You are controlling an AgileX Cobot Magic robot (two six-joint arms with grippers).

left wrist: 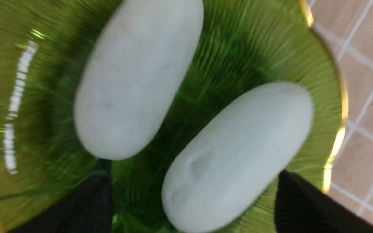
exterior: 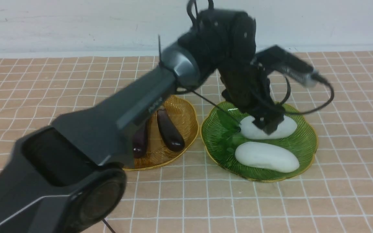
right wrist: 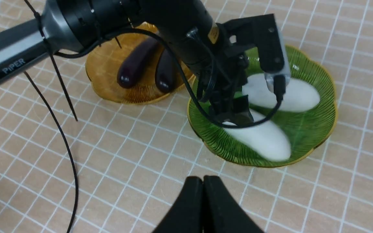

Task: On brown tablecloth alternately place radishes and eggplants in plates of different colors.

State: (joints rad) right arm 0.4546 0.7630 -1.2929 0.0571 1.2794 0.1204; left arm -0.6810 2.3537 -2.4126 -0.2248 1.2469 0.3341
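Two white radishes (exterior: 267,157) (exterior: 285,127) lie side by side in the green plate (exterior: 304,145). My left gripper (exterior: 265,124) hangs low over that plate; in the front view it overlaps the rear radish. In the left wrist view its black fingers (left wrist: 303,204) stand wide apart on either side of one radish (left wrist: 235,152), with a gap showing, so it is open. Both dark purple eggplants (exterior: 170,131) (exterior: 140,144) rest in the amber plate (exterior: 186,113), partly behind my left arm. My right gripper (right wrist: 202,181) is shut and empty above the brown tablecloth (right wrist: 125,155).
The two plates sit almost touching at mid-cloth. My left arm (exterior: 115,119) crosses diagonally over the amber plate. Loose black cables (right wrist: 60,129) trail from it. A white wall (exterior: 76,26) closes the far edge of the cloth.
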